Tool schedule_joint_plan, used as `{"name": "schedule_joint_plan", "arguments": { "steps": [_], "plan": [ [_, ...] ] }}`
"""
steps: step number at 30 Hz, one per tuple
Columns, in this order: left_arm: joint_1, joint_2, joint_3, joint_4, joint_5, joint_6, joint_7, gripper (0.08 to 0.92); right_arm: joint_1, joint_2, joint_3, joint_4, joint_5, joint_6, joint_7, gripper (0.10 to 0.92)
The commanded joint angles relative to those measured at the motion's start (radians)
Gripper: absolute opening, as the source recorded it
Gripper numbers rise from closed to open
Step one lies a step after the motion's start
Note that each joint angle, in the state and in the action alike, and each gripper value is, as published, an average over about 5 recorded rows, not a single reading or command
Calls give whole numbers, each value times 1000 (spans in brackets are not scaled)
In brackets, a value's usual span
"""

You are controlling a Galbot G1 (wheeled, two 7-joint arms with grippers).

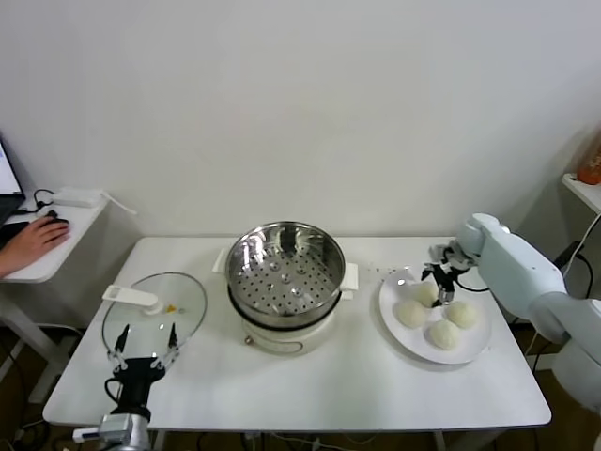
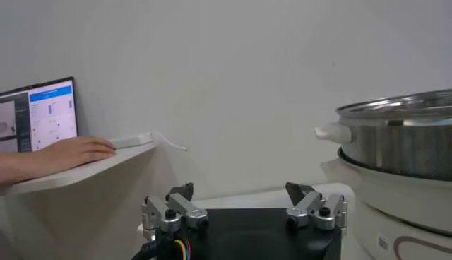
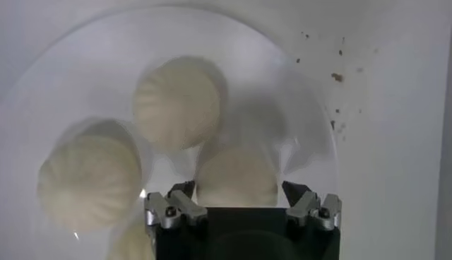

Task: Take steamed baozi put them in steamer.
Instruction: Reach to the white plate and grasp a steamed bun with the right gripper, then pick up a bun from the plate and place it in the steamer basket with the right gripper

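Four cream-white baozi lie on a white plate (image 1: 394, 284) at the table's right. My right gripper (image 1: 439, 285) hangs over the plate's far side, open, its fingers either side of one baozi (image 3: 236, 176) without touching it. Three other baozi (image 1: 410, 313) (image 1: 443, 334) (image 1: 462, 314) lie nearer the front; two of them show fully in the right wrist view (image 3: 176, 102) (image 3: 88, 180). The shiny steamer (image 1: 285, 272) stands empty at the table's middle, left of the plate, and shows in the left wrist view (image 2: 399, 138). My left gripper (image 1: 143, 343) is open and parked at the front left (image 2: 240, 194).
A glass lid with a white handle (image 1: 155, 315) lies left of the steamer, just beyond the left gripper. A person's hand (image 1: 33, 240) rests on a side desk at far left. A shelf (image 1: 584, 188) stands at far right. Crumbs (image 3: 337, 76) dot the table beyond the plate.
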Motion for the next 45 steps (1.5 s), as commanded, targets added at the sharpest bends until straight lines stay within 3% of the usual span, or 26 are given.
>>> {"name": "schedule_joint_plan", "arguments": {
  "steps": [1,13,28,33,45],
  "plan": [
    [0,-2,1,1,0,1,0,823,-4,4,17,-6,-9,2,3,787],
    [3,-5,1,2,0,-1,-1,823,-10,-2,30,0,-10,5,5,711],
    [13,-8,-5,-11,1,1,-4,823,69,-28,-4,100,20,60,3,696],
    [16,-11,-7,-19,5,6,-4,823,167,-53,-81,199,41,120,-7,696],
    [33,-21,-17,-42,16,9,-8,823,453,-119,-378,642,157,209,-7,696]
  ]
}}
